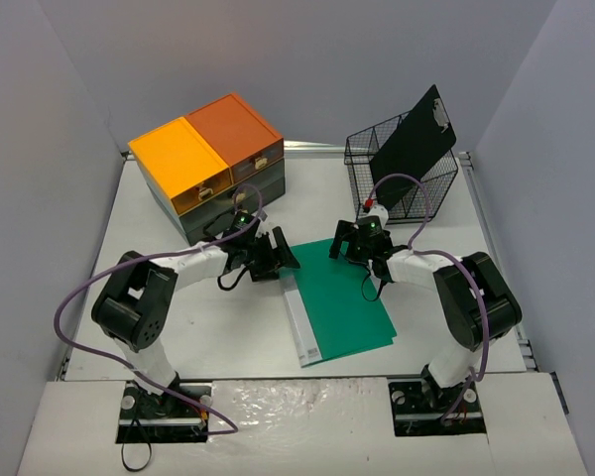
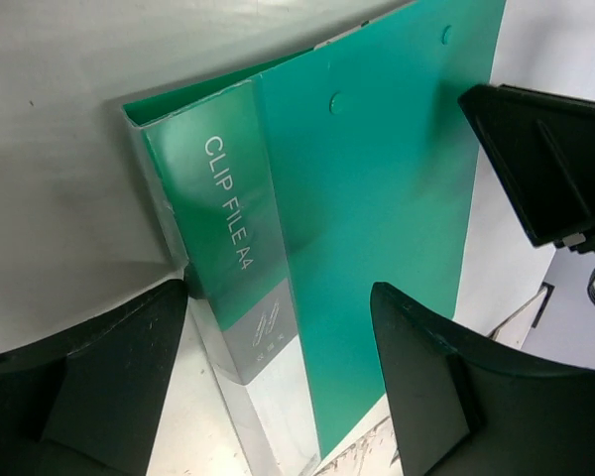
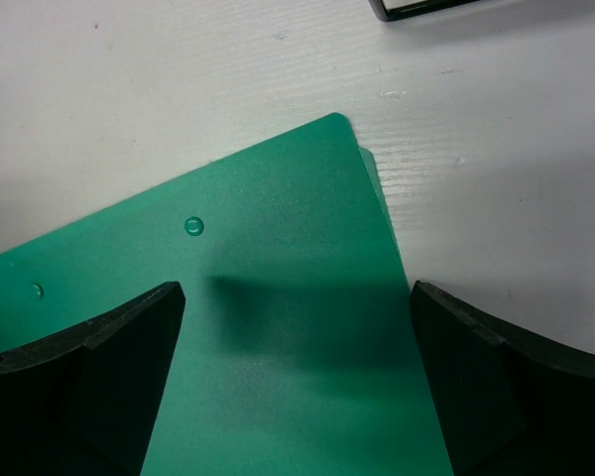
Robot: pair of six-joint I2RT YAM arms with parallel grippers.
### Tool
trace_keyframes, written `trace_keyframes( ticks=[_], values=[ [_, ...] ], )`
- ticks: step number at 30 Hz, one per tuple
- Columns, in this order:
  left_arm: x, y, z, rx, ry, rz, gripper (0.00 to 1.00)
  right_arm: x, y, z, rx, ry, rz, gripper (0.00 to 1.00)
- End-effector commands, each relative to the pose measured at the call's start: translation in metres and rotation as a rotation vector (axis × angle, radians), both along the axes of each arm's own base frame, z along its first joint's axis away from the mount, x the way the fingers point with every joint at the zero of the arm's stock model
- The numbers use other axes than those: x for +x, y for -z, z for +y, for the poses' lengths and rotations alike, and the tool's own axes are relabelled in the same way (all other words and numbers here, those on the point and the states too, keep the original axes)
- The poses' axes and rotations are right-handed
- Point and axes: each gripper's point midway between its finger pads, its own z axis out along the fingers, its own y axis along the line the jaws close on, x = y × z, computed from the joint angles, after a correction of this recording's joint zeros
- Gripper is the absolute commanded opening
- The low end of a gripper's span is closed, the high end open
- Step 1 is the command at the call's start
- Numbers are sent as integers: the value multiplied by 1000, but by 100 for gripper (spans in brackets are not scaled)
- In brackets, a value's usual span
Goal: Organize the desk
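Green folder [image 1: 345, 300] on desk [image 1: 218, 322]; left gripper [image 1: 278, 260], right gripper [image 1: 343, 242] — at far edge

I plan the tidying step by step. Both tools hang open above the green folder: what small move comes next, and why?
Probably lower the left tool and close on the spine: the folder lies flat on the desk, its spine between those open fingers.

Chest [image 1: 208, 164] and basket [image 1: 417, 203] at desk [image 1: 228, 322] rear

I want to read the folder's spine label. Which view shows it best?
Left wrist: on the green clip file the spine lettering is legible. Top external shows it whole but small; right wrist, only a plain corner.
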Motion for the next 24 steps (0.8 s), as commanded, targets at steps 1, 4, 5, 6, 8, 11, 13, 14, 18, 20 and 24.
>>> trace_keyframes(
  ticks=[1, 4, 5, 6, 8, 11, 13, 14, 18, 20, 24],
  values=[
    [23, -39, -19, -72, 55, -114, 71, -167, 93, -14, -19, -62, 662, 94],
    [20, -36, -17, -64, 55, -103, 71, -168, 94, -16, -24, -57, 662, 94],
    [17, -34, -14, -59, 51, -99, 71, -168, 94, -17, -27, -55, 662, 94],
    [13, -31, -12, -53, 48, -93, 71, -169, 94, -18, -30, -54, 662, 94],
    [1, -22, -5, -39, 41, -74, 71, -171, 96, -18, -31, -58, 667, 94],
    [-9, -11, 0, -42, 34, -51, 71, -172, 99, -18, -30, -61, 675, 94],
    [-13, -11, 0, -64, 29, -51, 71, -172, 99, -17, -30, -69, 676, 94],
    [-12, -12, -3, -90, 21, -66, 71, -172, 100, -17, -31, -70, 680, 94],
    [-6, -10, -7, -95, 25, -55, 71, -174, 100, -17, -32, -73, 681, 94],
    [0, -12, -13, -102, 33, -54, 71, -175, 101, -18, -36, -72, 683, 94],
    [-5, -10, -8, -68, 28, -33, 71, -178, 103, -21, -43, -67, 688, 94]
  ],
)
